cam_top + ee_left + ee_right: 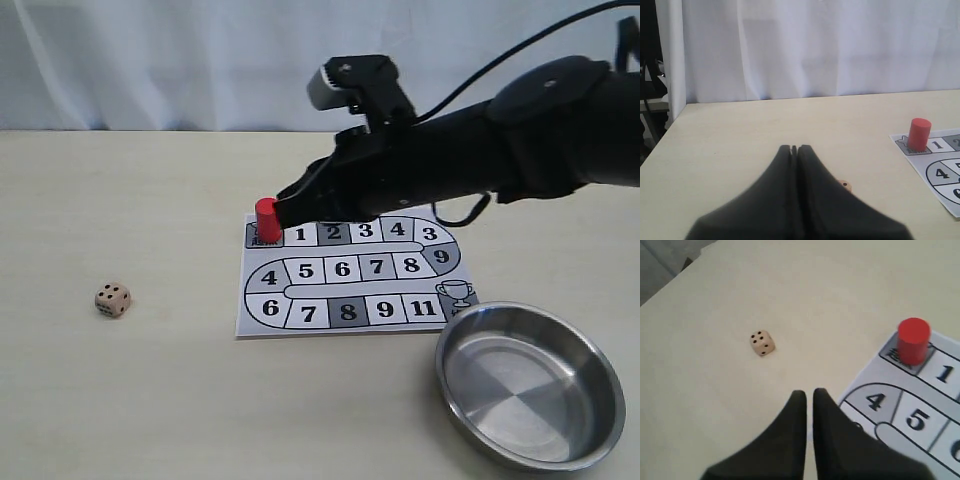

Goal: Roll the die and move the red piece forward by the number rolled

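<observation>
Your right arm (480,140) stretches in from the right edge of the exterior frame to the centre. Its tool (282,209) hangs over the upper left corner of the game board (343,268). In the right wrist view the tool (809,394) has its fingers all but pressed together, with a thin slit between them and nothing held.

The red piece (267,220) stands upright on the grey start square at the board's upper left corner, just left of square 1. From the exterior camera the tool tip appears just beside the piece. The right wrist view shows the red piece (913,340) clear of the fingers and untouched.

The die (113,299) rests on the bare desk (150,200) in the lower left of the exterior frame, well apart from the board. It lies out in the open in the right wrist view (762,342), black pips showing.

Your left tool (794,148) is pressed together and empty, its dark fingers filling the foreground of the left wrist view. A sliver of the die (844,186) peeks out beside them, and the red piece (919,134) is seen farther off on its start square. The left tool does not show in the exterior view.

A shallow steel bowl (530,385) sits on the desk in the lower right of the exterior frame, its rim near the board's trophy corner. A white curtain (150,60) hangs behind the desk.
</observation>
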Robot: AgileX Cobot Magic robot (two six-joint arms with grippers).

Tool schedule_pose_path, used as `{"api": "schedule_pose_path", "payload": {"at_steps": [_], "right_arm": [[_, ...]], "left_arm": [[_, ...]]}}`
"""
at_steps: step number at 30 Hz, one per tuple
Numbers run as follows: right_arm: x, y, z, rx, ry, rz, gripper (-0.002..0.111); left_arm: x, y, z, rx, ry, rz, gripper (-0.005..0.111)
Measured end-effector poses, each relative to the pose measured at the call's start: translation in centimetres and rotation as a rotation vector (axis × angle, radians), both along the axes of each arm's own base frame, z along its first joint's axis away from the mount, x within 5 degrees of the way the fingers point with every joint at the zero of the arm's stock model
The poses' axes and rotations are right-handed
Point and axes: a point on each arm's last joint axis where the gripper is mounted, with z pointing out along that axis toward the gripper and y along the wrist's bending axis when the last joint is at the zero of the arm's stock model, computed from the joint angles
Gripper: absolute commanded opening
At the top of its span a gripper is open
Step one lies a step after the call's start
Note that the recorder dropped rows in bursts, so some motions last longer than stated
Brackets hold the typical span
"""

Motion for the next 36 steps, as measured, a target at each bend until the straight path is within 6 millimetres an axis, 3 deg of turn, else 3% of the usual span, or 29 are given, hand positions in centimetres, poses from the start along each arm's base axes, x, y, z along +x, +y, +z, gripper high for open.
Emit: {"api": "schedule_pose_path", "payload": {"at_steps": [9,19,28,36], "right_arm": [[0.6,6.9,-2.1,-0.019,-0.012,0.153,0.004],[1.8,12.8,-6.5,-0.089,-0.002,0.249,0.004],[4.0,15.3,-9.3,-0.16,0.064,0.288,0.004],[4.6,16.8,-11.0,-0.163,0.095,0.318,0.004]], "left_arm": [[0.0,0.0,0.0,0.0,0.0,0.0,0.0],[0.0,0.0,0.0,0.0,0.0,0.0,0.0],[0.0,0.0,0.0,0.0,0.0,0.0,0.0],[0.0,0.0,0.0,0.0,0.0,0.0,0.0]]}}
